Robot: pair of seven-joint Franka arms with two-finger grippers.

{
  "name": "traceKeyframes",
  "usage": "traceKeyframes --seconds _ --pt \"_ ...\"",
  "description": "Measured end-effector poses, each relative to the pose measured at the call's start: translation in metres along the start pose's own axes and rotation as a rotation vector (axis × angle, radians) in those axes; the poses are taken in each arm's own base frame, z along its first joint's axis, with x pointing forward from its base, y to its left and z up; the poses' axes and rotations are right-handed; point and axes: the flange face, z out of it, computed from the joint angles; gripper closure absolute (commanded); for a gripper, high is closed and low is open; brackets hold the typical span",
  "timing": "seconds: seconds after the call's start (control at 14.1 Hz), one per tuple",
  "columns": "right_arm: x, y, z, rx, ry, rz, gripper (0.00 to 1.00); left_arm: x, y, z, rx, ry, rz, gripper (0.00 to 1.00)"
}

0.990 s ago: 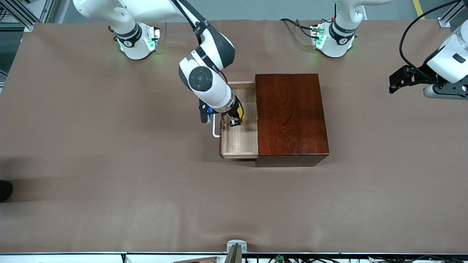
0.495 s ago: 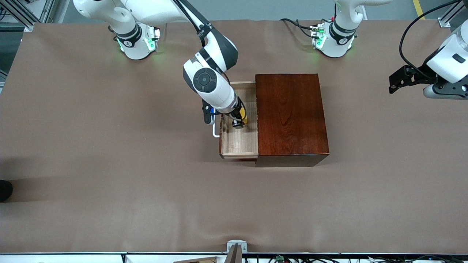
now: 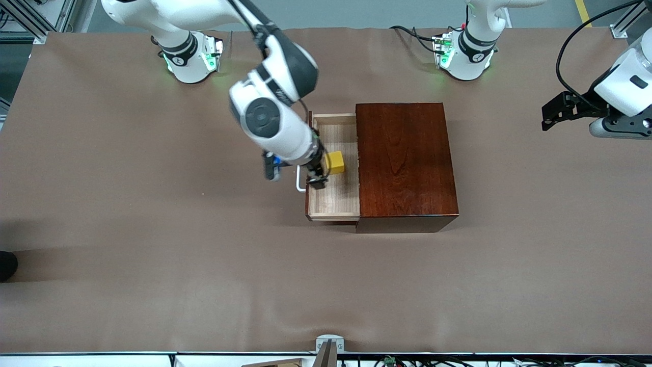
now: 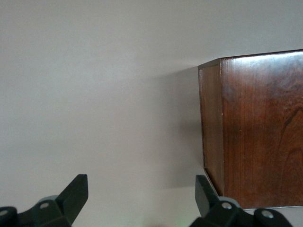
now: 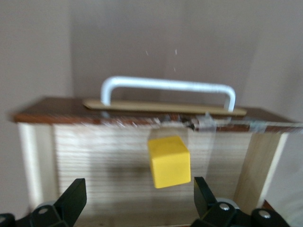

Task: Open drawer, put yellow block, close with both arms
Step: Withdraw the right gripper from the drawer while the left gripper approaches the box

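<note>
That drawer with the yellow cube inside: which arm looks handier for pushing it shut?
Probably the right. Its open gripper hangs over the open drawer, beside the white handle, the yellow block released inside. The left gripper waits toward the left arm's end of the table.

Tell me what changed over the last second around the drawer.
The right gripper let go of the yellow block, which now lies in the open drawer, and rose away toward the drawer's handle, open. The wooden box and drawer stayed put; the left gripper waits open beside the box.
</note>
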Motion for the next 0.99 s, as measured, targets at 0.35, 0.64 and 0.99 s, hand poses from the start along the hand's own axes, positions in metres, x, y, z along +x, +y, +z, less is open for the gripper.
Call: traceKeyframes --seconds 0.35,0.64,0.99 --pt "0.084 -0.033 -0.087 0.021 -0.023 -0.087 0.00 0.001 0.000 0.002 0.000 -0.003 0.001 0.00" --pt "0.147 -0.031 -0.137 -0.024 -0.027 -0.282 0.00 0.001 0.001 0.002 0.000 -0.002 0.001 0.00" --pt "0.228 -0.021 -0.200 -0.023 -0.049 -0.504 0.00 0.002 0.001 0.001 0.000 -0.001 0.001 0.00"
